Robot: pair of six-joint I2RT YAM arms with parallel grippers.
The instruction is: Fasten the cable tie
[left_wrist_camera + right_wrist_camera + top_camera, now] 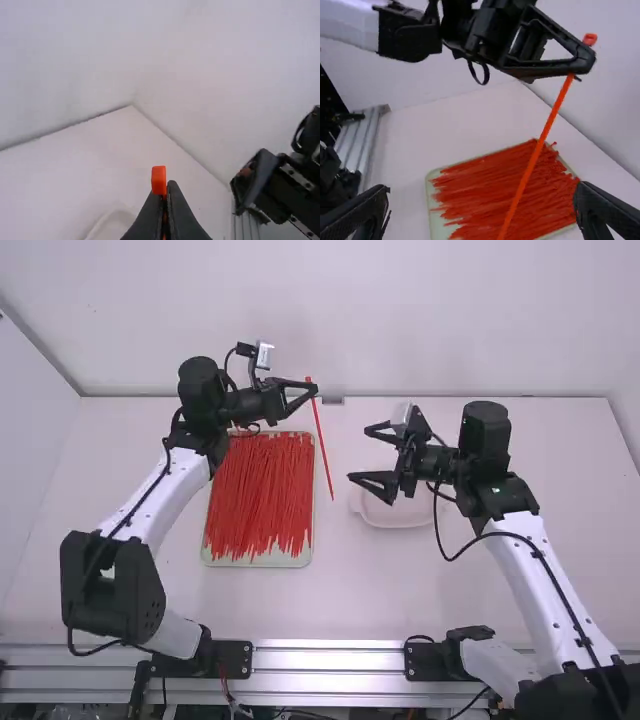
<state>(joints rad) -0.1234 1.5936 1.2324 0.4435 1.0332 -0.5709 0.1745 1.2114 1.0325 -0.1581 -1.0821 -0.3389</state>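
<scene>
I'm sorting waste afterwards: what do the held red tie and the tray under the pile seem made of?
Held cable tie: probably plastic, perhaps nylon; even matte red, a thin strip hanging nearly straight from the left end effector, with a blocky moulded head. The tray: pale, flat, rounded corners; likely plastic, but the look leaves it open.

White links (150,495), black joints (200,385), thin black cables (437,525)
</scene>
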